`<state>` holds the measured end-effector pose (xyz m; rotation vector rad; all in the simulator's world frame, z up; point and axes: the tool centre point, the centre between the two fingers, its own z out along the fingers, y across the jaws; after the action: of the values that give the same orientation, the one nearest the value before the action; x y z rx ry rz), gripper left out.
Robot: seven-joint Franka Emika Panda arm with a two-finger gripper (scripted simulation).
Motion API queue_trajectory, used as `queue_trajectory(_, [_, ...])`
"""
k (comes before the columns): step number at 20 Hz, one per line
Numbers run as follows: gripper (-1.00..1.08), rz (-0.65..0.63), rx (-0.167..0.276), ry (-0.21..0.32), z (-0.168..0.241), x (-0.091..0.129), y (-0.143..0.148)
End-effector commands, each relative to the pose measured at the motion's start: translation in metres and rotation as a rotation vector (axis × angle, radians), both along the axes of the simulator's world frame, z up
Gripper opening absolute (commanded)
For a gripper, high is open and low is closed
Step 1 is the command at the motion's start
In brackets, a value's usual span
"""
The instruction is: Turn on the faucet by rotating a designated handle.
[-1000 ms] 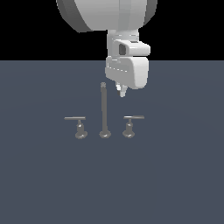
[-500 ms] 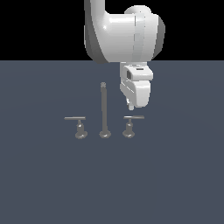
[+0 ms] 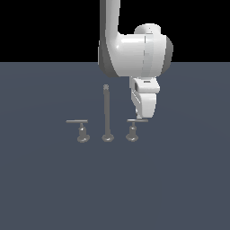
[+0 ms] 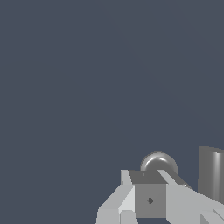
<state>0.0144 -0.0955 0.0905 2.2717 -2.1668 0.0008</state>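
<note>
One pincer (image 3: 143, 117) is hanging at the end of our white arm (image 3: 134, 56), pointing down and sitting just above the handle (image 3: 137, 121) on the exterior view's right. In that view we are seeing the pincer edge-on, so we cannot tell whether its jaws are wide or narrow, nor whether the tips are touching the lever bar. In the wrist view the pale fingers (image 4: 131, 201) are filling the lower corner, with a grey block face between them, and a rounded grey metal dome (image 4: 158, 162) is peeking out just beyond them; we cannot tell the jaw gap there either.

Moving outward, the handle is standing on its bell-shaped base (image 3: 132, 135), its bar lying level. Beside it, toward the exterior view's left, the spout (image 3: 106, 112) of the faucet is rising tall, thin and upright with a small knob at its top. Further to that side, the twin lever (image 3: 77, 121) is resting level on its own base, well apart from the pincer. All three pieces are standing in a row on the dark blue-grey floor (image 3: 115, 188).
</note>
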Motion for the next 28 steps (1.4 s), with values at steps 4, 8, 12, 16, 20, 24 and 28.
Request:
queue_trajectory(4, [-1.00,-0.010,0.002,-0.001,-0.002,0.001,-0.002])
queue_trajectory(8, [-1.00,-0.009,0.002,-0.001,-0.001,0.001,-0.001])
queue_trajectory(12, [-1.00,-0.009,0.002,-0.001,-0.001,-0.009,-0.008])
queue_trajectory(16, [-1.00,-0.009,0.002,-0.001,-0.001,-0.022,-0.017])
queue_trajectory(20, [-1.00,-0.003,0.003,-0.008,-0.001,-0.021,-0.016])
queue_trajectory(24, [-1.00,-0.005,0.003,-0.006,-0.001,-0.035,-0.015])
queue_trajectory(28, [-1.00,-0.006,0.002,-0.004,-0.001,-0.050,-0.015])
